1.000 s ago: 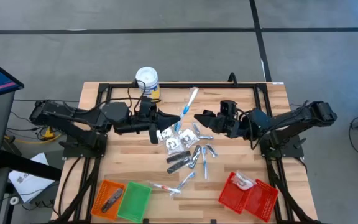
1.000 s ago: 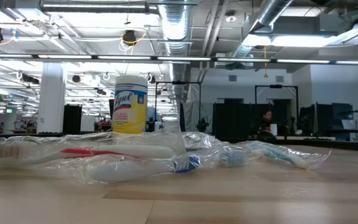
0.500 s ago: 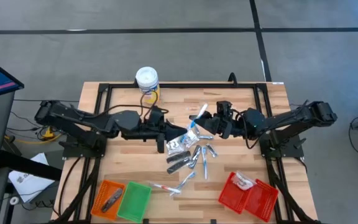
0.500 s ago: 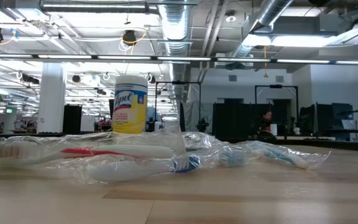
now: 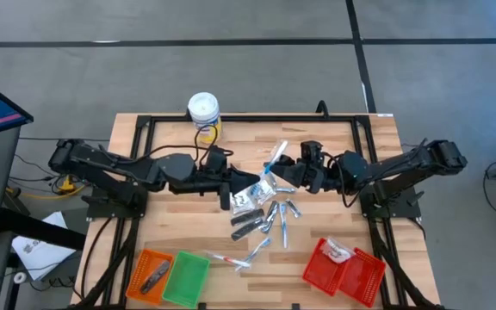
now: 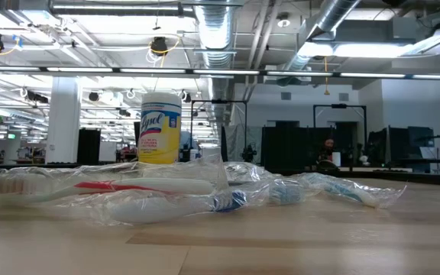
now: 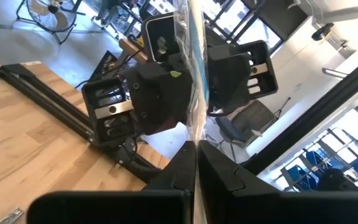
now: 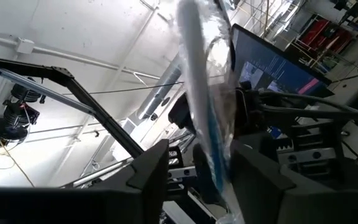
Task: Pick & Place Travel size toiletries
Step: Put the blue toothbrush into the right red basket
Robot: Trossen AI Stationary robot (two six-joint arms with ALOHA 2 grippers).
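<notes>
Wooden slats of the table (image 5: 170,120) carry a heap of toiletries (image 5: 263,211) at mid-table: white sachets, silvery sticks and a few dark ones, with more wrapped brushes lying near the front edge in the low view. A yellow canister (image 5: 203,110) stands at the far side. Orange, green and red baskets (image 5: 343,267) sit along the near edge.

Both arms reach in high toward the middle. The right gripper (image 5: 284,175) is closing on a wrapped toothbrush (image 5: 274,159), which sticks up and away from the heap; its wrist view shows the clear wrapper and blue-white handle (image 8: 207,118) between the two fingers. The left gripper (image 5: 233,191) sits just left of the heap, well above the sachets. Its wrist view shows the same wrapper (image 7: 193,81) rising between its nearly closed fingers, so it appears to pinch the film.

Once both grippers are on one packet, the main risk is a tug between them: the thin wrapper could tear or slip free. The hold seems to be on loose film, so the brush may swing and drop when carried.
</notes>
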